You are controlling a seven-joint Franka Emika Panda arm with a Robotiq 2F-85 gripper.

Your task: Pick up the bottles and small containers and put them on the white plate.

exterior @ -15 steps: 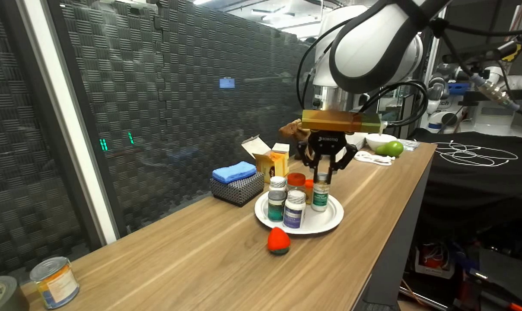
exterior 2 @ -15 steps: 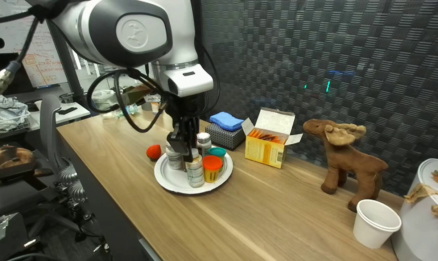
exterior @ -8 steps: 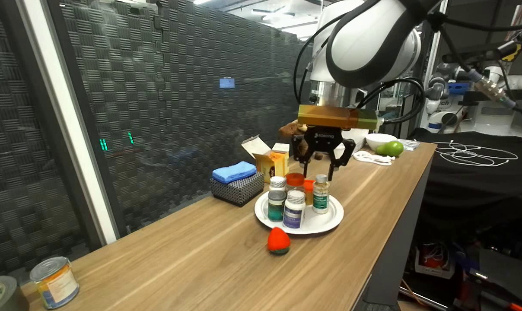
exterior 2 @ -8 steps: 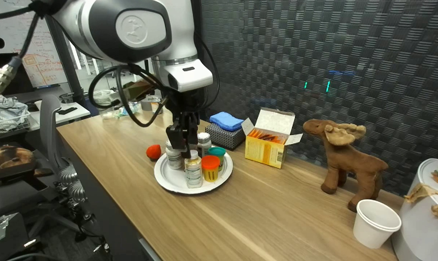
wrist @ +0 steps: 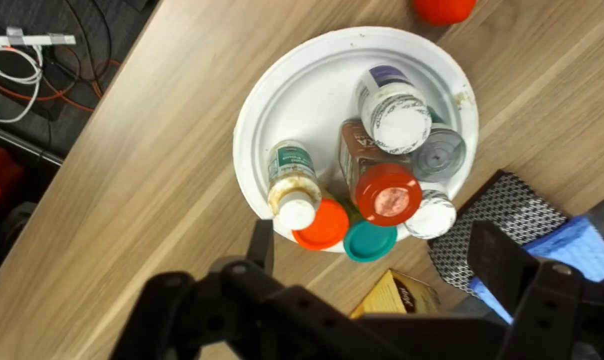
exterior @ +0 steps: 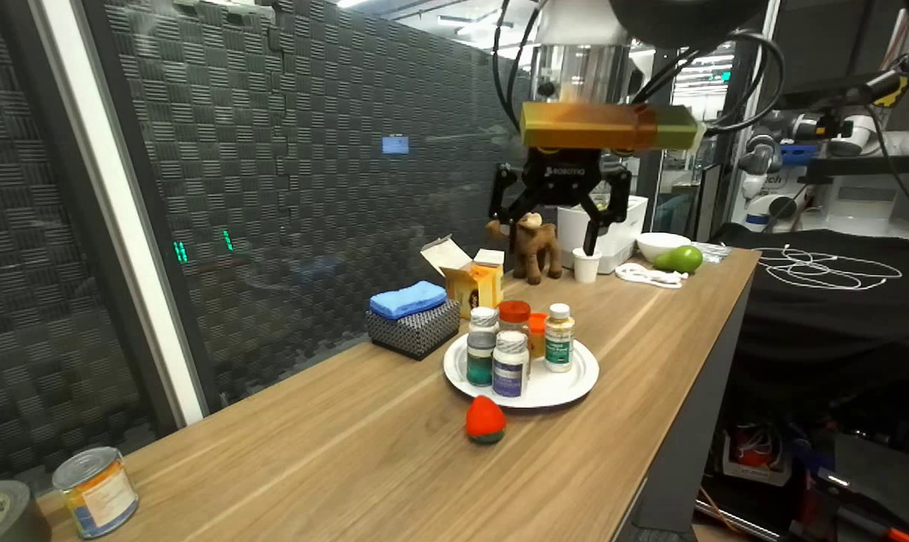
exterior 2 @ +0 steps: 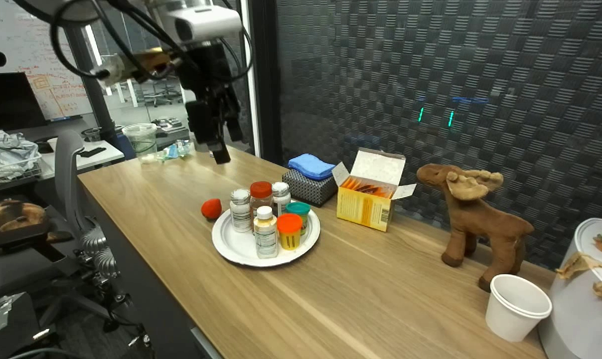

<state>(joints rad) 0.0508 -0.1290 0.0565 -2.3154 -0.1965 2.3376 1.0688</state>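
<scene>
The white plate (exterior 2: 233,249) carries several upright bottles and small containers. Among them are a white-capped bottle with a green label (exterior: 559,342), a white bottle with a purple label (exterior: 509,369), a red-capped jar (wrist: 388,194), an orange-lidded tub (exterior 2: 290,232) and a teal-lidded tub (exterior 2: 298,210). A grey-capped bottle (wrist: 439,154) and another white-capped one (exterior 2: 280,194) stand close against them. Off the plate, on the bare table, lies a small red piece (exterior: 485,419). My gripper (exterior: 551,250) hangs well above, its fingers wide apart with nothing between them.
Beside the plate sit a patterned box (exterior: 413,331) with a blue cloth (exterior: 407,299) and an open yellow box (exterior 2: 366,204). A toy moose (exterior 2: 475,214) and paper cups (exterior 2: 515,309) stand further along. A tin can (exterior: 95,493) is near the table's opposite end.
The jaws, shut on the green-labelled bottle a second ago, have opened and let it go. It stands on the plate, and the gripper has risen well away from it.
</scene>
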